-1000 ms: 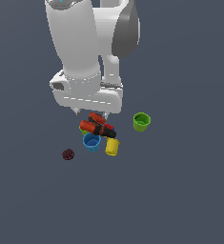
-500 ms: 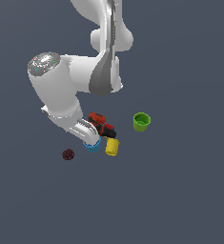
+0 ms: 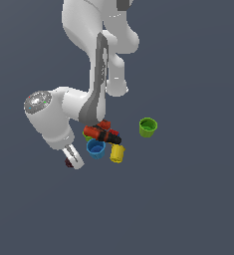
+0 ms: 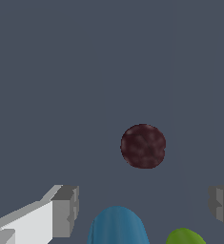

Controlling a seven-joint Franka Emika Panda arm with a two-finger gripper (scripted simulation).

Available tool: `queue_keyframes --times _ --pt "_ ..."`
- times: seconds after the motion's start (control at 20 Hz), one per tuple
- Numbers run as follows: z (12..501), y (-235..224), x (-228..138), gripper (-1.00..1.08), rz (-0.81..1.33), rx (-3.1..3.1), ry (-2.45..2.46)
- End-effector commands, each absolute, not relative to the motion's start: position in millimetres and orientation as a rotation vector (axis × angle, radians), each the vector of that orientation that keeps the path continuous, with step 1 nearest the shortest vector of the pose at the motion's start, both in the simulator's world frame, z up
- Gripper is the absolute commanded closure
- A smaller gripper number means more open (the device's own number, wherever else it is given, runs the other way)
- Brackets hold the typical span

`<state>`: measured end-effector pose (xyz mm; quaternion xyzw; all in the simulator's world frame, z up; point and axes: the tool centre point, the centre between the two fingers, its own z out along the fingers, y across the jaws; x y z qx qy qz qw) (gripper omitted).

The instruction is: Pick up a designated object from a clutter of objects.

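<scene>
Approach still under way, grab not started – the ball [image 4: 143, 146] hasn't been touched yet.

The gripper [image 4: 142, 209] is held low over the ball with the fingers [image 4: 66, 209] spread wide apart and nothing between them; in the wrist view the ball is seen past the fingertips, not yet between them. In the exterior view the ball [image 3: 68, 162] is mostly hidden behind the gripper [image 3: 74, 159], just off the exterior view's left of the clutter – blue cup [image 3: 95, 148], yellow cup [image 3: 117, 153], red tool [image 3: 101, 132], with the green cup [image 3: 148, 127] set apart. Lowering onto the ball, closing and lifting are all that's left, by the look of it. Everything is laid on a flat, plain dark grey floor [image 3: 188, 199]; no walls or room can be made out.
</scene>
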<state>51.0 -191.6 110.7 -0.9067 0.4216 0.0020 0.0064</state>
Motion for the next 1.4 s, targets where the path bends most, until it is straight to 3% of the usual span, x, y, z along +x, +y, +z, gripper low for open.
queue_keyframes --times 0.0,1.3,1.35 --pt "97 -202 50 -0.92 0.002 -2.807 1.392" --pt "28 -214 48 -0.92 0.0 -2.769 1.485" --pt "28 -214 48 1.08 0.0 -2.769 1.485"
